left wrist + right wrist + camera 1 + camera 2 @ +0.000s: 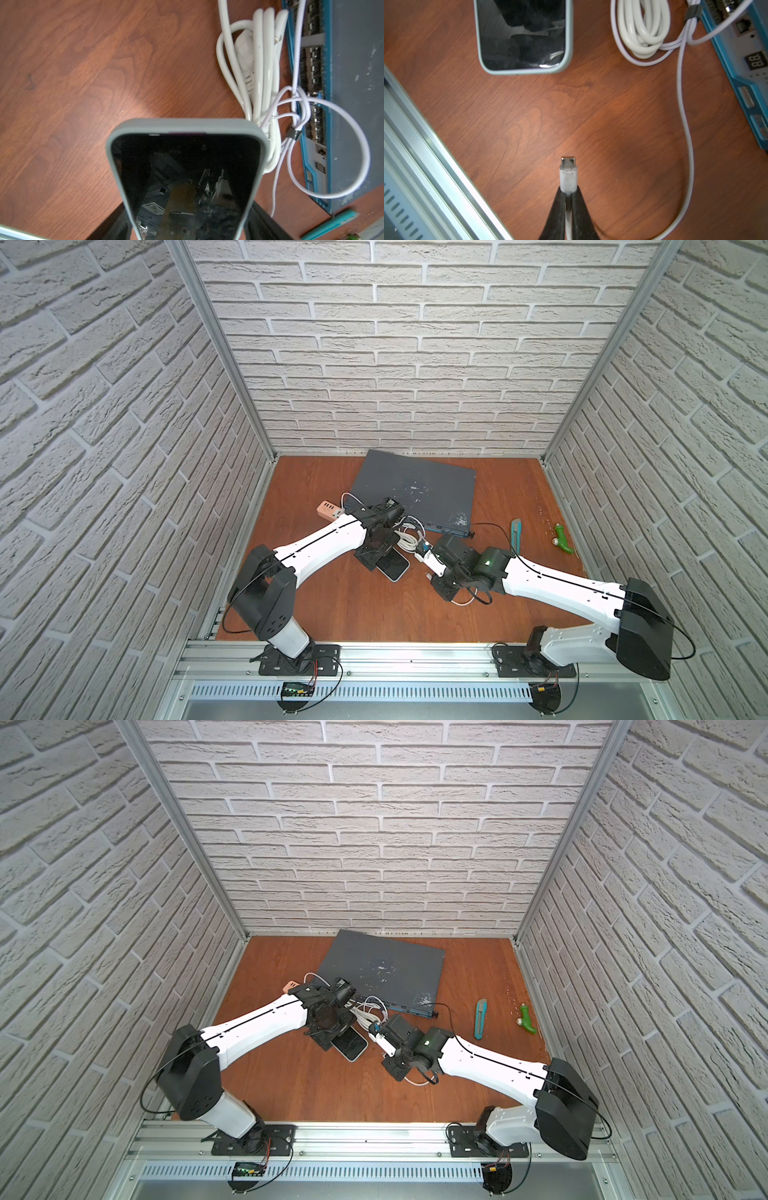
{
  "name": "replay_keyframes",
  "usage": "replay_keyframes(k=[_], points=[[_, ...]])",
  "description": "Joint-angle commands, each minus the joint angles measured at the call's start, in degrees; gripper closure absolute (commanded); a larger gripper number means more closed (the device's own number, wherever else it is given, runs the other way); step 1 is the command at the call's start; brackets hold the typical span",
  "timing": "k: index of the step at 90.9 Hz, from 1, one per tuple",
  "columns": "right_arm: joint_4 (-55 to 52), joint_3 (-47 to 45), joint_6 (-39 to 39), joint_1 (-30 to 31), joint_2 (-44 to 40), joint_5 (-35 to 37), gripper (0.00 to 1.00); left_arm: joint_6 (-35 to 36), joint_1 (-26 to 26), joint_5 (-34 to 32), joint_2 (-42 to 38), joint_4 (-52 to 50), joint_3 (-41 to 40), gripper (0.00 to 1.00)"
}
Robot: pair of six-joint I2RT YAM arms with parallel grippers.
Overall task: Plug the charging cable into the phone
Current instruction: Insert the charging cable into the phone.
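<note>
The phone is held tilted above the desk and is gripped across its width by the left end effector, set wide. The charging cable is pinched just behind its connector by the right end effector. The connector is pointed toward the phone's short edge, apart from it.

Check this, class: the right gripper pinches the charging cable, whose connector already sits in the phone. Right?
Wrong on the connector. The right gripper pinches the charging cable, but the right wrist view shows its connector apart from the phone, with bare table between them.
</note>
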Motion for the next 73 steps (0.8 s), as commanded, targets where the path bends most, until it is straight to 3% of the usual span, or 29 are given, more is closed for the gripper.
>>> replay_keyframes(k=[1, 35, 73], points=[[-0.34, -0.18, -0.87, 2.10, -0.35, 2.00, 0.97, -2.23, 0.47, -1.20, -2.60, -0.92, -0.94, 1.00], [4.34, 1.61, -5.49, 10.02, 7.42, 10.70, 0.97, -3.01, 0.14, -1.41, -3.51, -3.03, -1.82, 1.00], [8.11, 4.47, -6.74, 12.55, 12.35, 9.85, 0.97, -3.67, -0.85, -0.65, -2.28, -3.30, -3.25, 1.00]])
